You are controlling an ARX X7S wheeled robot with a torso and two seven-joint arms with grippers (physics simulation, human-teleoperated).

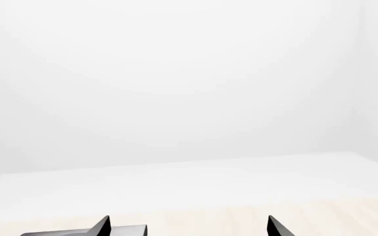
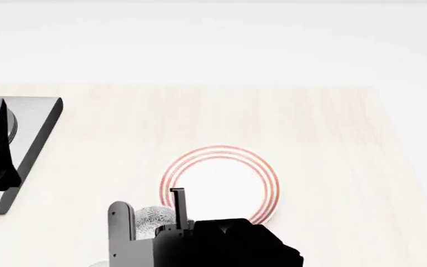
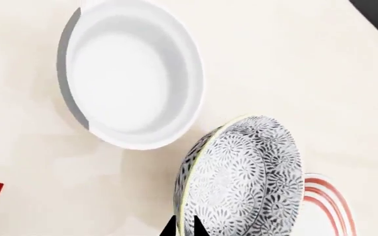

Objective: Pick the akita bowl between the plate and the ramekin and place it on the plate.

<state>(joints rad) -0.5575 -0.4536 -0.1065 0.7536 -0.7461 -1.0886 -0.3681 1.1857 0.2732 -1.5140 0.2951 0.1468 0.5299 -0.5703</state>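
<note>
Right gripper (image 3: 182, 230) clamping tilted akita bowl (image 3: 241, 177) — ramekin (image 3: 133, 73) clear only in wrist view

Glazed speckled akita bowl (image 3: 248, 177), smooth white ramekin (image 3: 133, 73), pale wood-grain table (image 2: 332, 144)

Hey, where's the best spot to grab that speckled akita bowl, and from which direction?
Take the akita bowl by its thin rim, one finger inside and one outside the wall, coming down from above. Its curved patterned outside gives a pinch little purchase, and the rim is the only narrow edge. The right end effector already sits at that rim, the bowl tilted beside the ramekin, near the plate.
</note>
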